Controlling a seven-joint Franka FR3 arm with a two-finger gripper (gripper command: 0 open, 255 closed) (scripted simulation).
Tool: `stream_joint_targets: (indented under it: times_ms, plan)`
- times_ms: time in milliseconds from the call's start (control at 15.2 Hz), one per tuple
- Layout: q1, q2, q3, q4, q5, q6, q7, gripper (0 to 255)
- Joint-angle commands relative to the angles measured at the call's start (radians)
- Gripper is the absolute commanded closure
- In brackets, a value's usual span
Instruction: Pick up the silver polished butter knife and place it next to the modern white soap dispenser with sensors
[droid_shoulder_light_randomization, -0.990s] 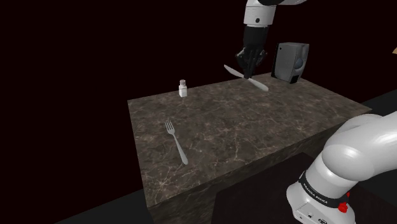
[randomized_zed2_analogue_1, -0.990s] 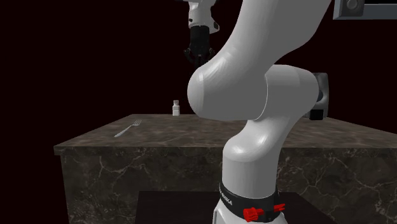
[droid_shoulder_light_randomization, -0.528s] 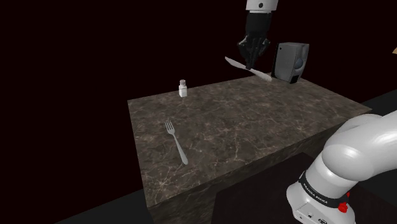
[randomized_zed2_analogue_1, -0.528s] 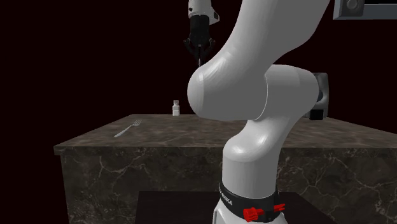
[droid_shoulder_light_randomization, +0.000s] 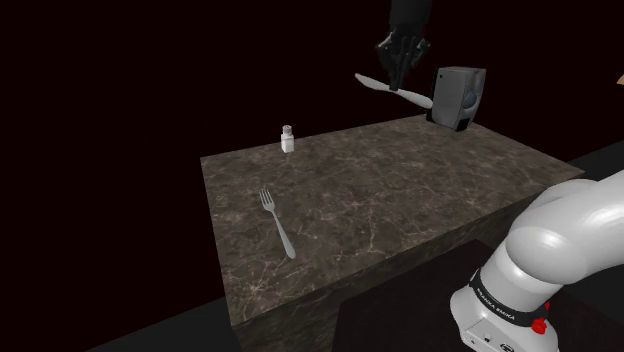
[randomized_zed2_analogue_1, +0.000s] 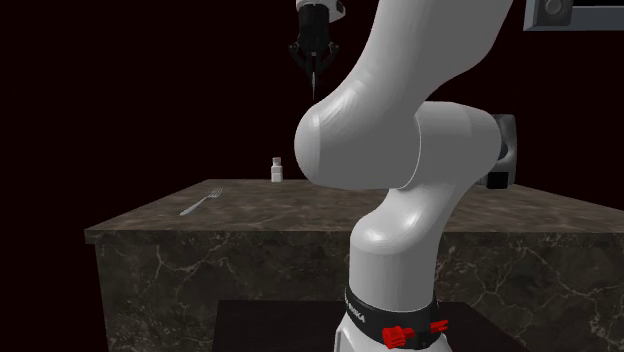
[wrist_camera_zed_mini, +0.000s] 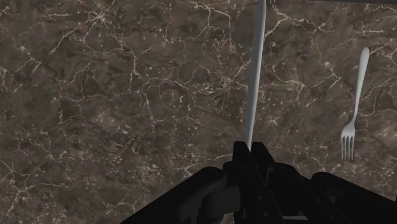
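Observation:
My black gripper (droid_shoulder_light_randomization: 397, 80) hangs high above the back edge of the dark marble table (droid_shoulder_light_randomization: 400, 200), shut on a silver butter knife (droid_shoulder_light_randomization: 375, 81). The knife lies nearly level in the grip, its two ends sticking out to either side of the fingers. The grey box-shaped soap dispenser (droid_shoulder_light_randomization: 458, 97) stands at the table's back corner, just to the shoulder view's right of the knife's tip. In the wrist view the blade (wrist_camera_zed_mini: 256, 76) runs straight out from the shut gripper (wrist_camera_zed_mini: 250, 151) over the marble top. From the second exterior view the gripper (randomized_zed2_analogue_1: 314, 62) is seen with the knife edge-on.
A silver fork (droid_shoulder_light_randomization: 275, 222) lies near the table's front left in the shoulder view; the fork (wrist_camera_zed_mini: 353, 108) also appears in the wrist view. A small white shaker (droid_shoulder_light_randomization: 287, 138) stands at the back left edge. Black area surrounds the table. The arm's base (randomized_zed2_analogue_1: 400, 200) blocks much of the second exterior view.
The gripper has risen steadily with the knife, lifting it well above the tabletop and drifting slightly toward the dispenser. Fork and shaker have not moved.

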Motion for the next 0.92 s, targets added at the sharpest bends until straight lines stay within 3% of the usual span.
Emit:
stream_joint_targets:
  times_ms: [0,330,858]
  plan:
    - [0.000,0.005,-0.001,0.032,-0.001,-0.027,0.001,255]
    - [-0.001,0.029,-0.001,0.116,-0.002,-0.088,0.003,255]
    - [-0.057,0.009,-0.153,0.101,-0.085,-0.095,-0.199,255]
